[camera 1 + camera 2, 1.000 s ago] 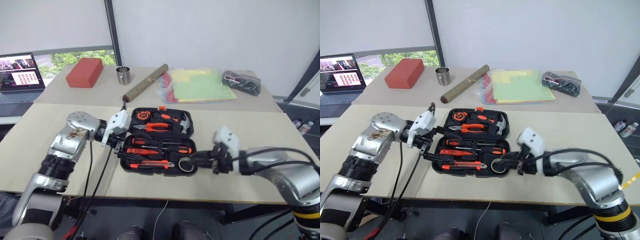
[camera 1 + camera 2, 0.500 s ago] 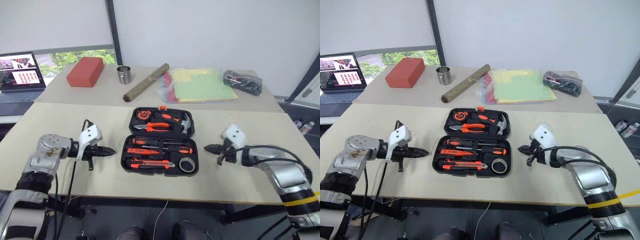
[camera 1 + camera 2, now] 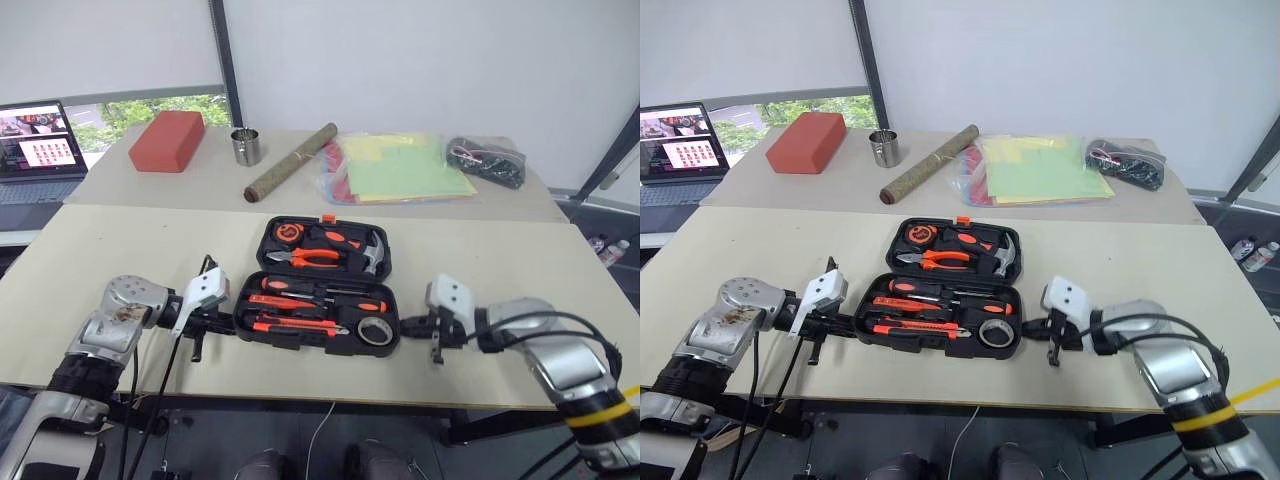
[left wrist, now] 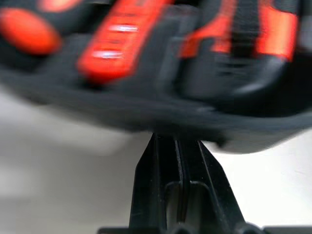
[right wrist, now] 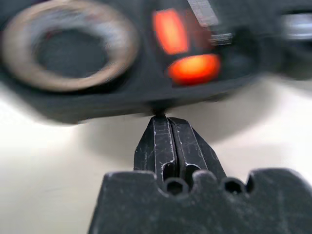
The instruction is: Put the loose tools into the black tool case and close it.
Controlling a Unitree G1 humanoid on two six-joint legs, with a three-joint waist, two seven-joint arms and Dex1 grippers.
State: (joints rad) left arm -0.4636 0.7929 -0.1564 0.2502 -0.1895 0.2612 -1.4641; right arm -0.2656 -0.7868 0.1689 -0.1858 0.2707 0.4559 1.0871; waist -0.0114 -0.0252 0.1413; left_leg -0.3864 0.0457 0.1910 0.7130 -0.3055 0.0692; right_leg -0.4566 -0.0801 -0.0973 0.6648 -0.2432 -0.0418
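The black tool case (image 3: 392, 345) lies open and flat in the middle of the near table. In its near half sit two orange-and-black screwdrivers (image 3: 318, 299), the utility knife (image 3: 298, 325) and the pale tape roll (image 3: 373, 331). The far half holds a hammer, pliers and a tape measure. My left gripper (image 3: 229, 326) is shut and empty, low on the table, its tip at the case's left edge (image 4: 146, 124). My right gripper (image 3: 408, 325) is also shut and empty. Its tip (image 5: 167, 119) meets the case's right edge beside the tape roll (image 5: 68, 46).
On the far table stand a red block (image 3: 167, 140), a metal cup (image 3: 246, 146), a long brown tube (image 3: 291, 162), coloured folders (image 3: 400, 168) and a black bundle (image 3: 485, 162). A laptop (image 3: 35, 150) sits far left. The near table's front edge runs on the near side of both grippers.
Both grippers drew back from over the case, then sank to the tabletop and came in against its left and right edges. The left gripper has shut.
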